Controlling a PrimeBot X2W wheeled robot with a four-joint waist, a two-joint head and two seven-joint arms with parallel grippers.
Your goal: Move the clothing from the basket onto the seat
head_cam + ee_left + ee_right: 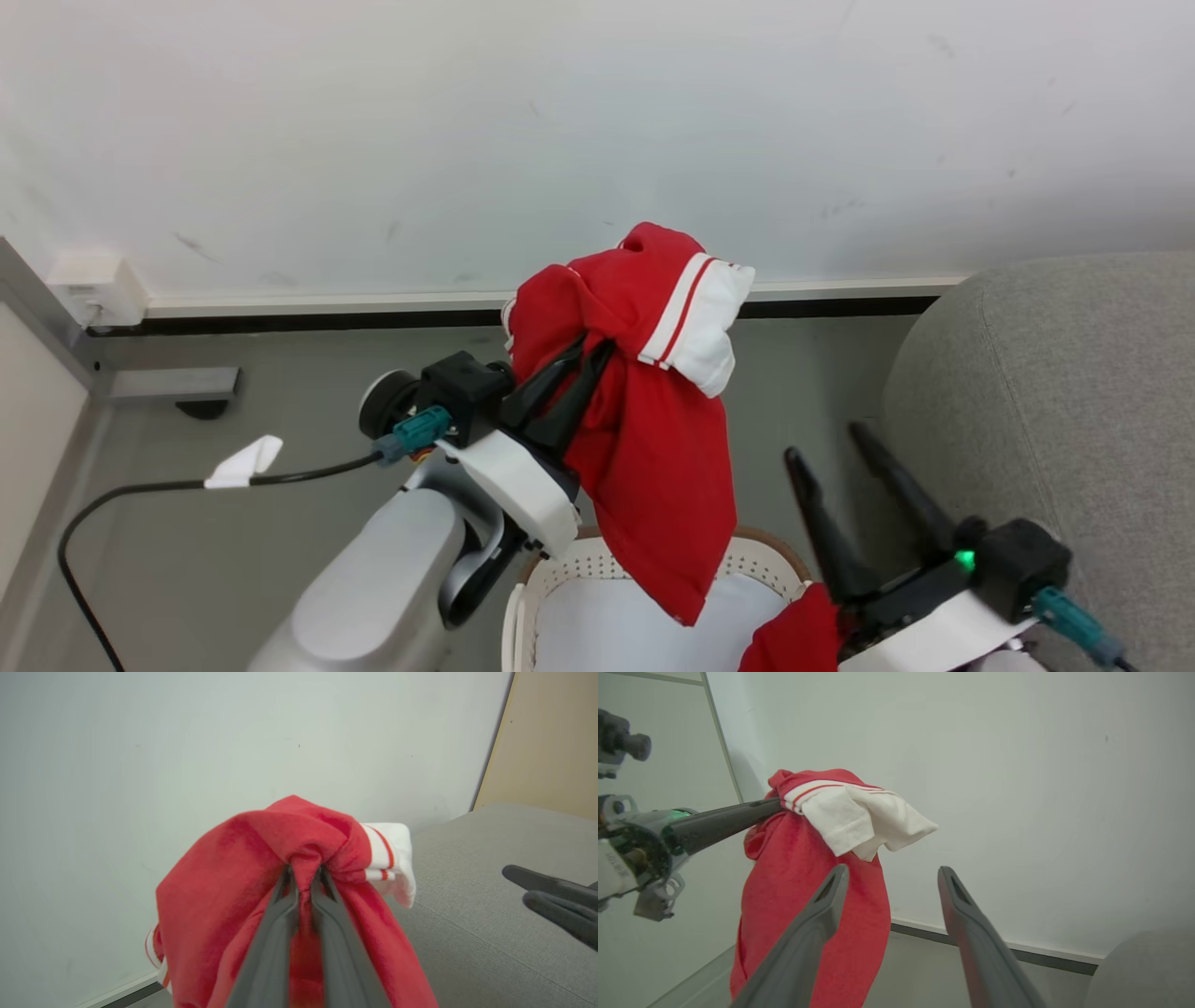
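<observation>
1. My left gripper [304, 872]: the two long dark fingers are pressed together, pinching a fold of the soft bright red fabric garment [224, 891] just below their tips.
2. The garment is bunched over the fingertips and hangs down on both sides of them. Its white panel [390, 858], edged with red-striped trim, droops on the side toward the seat.
3. Head view: the garment is held in the air. Its lower point hangs over the white perforated plastic laundry basket [597, 560] with the brown rim band. I cannot tell whether the point touches anything inside.
4. Inside the basket lies a pale blue-white cloth [635, 625].
5. My right gripper [825, 442]: fingers spread wide with nothing between them, pointing up between the basket and the seat. A second red piece [794, 639] of fabric sits against the gripper's base, at the basket's right edge.
6. The large grey fabric-upholstered seat [1055, 392] with rounded edges stands to my right. The held garment hangs apart from it, on its left.
7. Beyond: a white wall [597, 121], a grey floor [280, 411], and a black cable [140, 490] with a white tag.
</observation>
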